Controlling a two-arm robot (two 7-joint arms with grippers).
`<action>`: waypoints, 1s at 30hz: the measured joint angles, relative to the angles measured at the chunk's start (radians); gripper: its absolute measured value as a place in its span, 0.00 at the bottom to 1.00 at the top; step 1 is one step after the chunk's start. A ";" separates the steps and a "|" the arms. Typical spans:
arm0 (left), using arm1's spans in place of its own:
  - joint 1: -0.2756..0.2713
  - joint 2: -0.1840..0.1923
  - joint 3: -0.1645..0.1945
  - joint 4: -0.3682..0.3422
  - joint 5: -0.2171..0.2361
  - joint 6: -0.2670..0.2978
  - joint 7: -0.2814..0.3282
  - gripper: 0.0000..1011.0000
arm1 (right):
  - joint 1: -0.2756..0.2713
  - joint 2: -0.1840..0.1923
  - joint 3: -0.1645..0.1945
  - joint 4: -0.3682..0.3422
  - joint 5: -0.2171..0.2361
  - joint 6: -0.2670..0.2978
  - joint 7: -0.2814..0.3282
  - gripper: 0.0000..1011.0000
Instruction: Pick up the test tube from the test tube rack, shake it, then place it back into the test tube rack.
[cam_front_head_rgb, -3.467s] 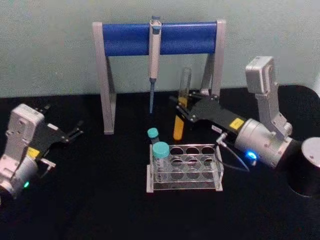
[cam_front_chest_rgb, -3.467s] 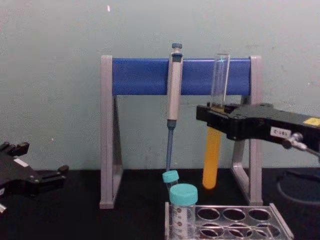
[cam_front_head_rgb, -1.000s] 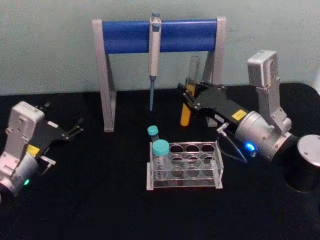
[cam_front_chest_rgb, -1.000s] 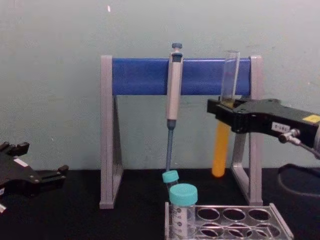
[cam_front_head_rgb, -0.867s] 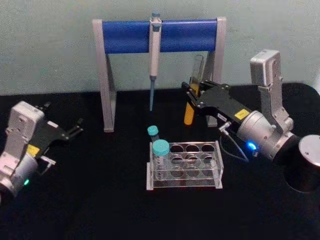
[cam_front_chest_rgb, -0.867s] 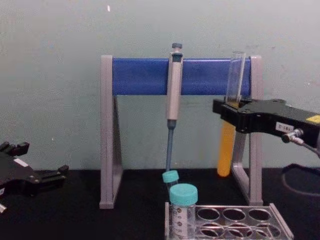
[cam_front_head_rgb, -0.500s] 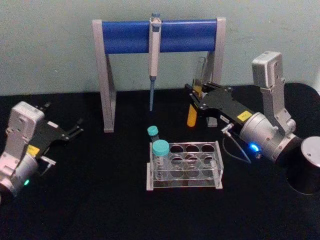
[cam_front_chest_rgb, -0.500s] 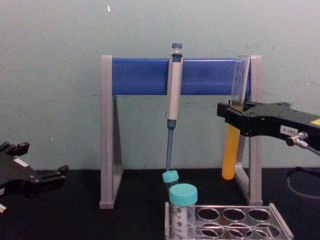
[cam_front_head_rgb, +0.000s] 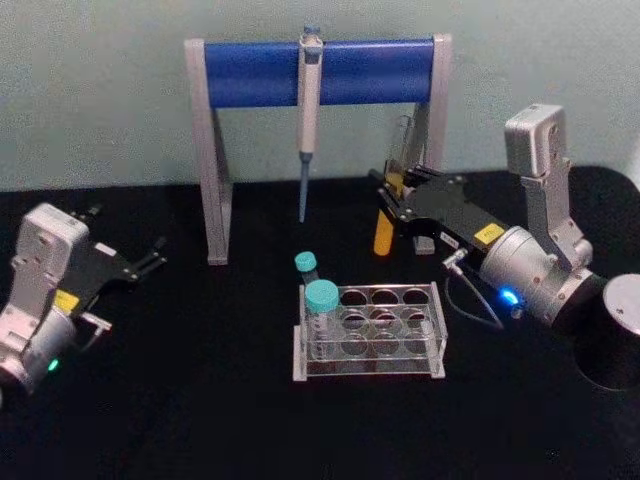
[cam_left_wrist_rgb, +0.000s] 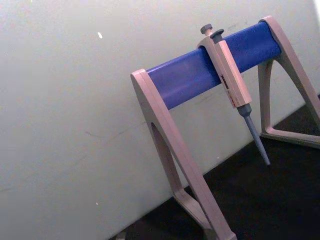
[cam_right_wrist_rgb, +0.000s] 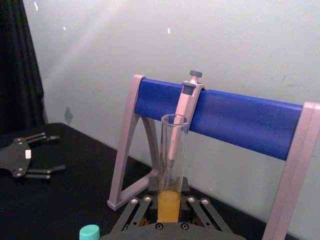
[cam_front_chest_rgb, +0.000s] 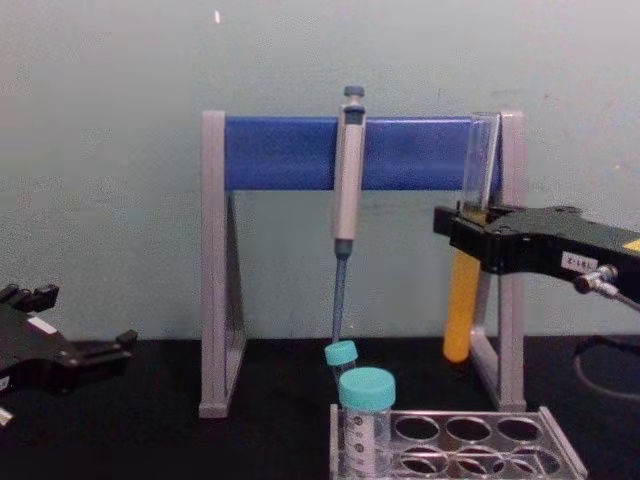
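Between the clamped fingers of the right gripper (cam_front_head_rgb: 386, 198), the test tube (cam_front_head_rgb: 383, 238) hangs nearly upright, its orange-yellow liquid below the grip, just beside the right leg of the pipette stand (cam_front_head_rgb: 250, 73). Below this gripper and nearer the robot stands the test tube rack (cam_front_head_rgb: 368, 373), apart from the tube, with 2 teal-capped tubes (cam_front_head_rgb: 322, 297) at its left end. Far to its left, the left gripper (cam_front_head_rgb: 154, 256) rests low, fingers spread around nothing.

Right rack (cam_front_head_rgb: 372, 364) holes free (teal-capped tubes (cam_front_head_rgb: 321, 297) crowd left).
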 joint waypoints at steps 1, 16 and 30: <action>0.000 0.000 0.000 0.000 0.000 0.000 0.000 0.99 | 0.000 0.000 0.000 0.000 0.000 0.000 0.000 0.23; 0.000 0.000 0.000 0.000 0.000 0.000 0.000 0.99 | -0.007 0.001 0.004 -0.010 0.001 0.004 0.006 0.23; 0.000 0.000 0.000 0.000 0.000 0.000 0.000 0.99 | -0.010 0.005 0.006 -0.017 0.005 0.008 0.008 0.23</action>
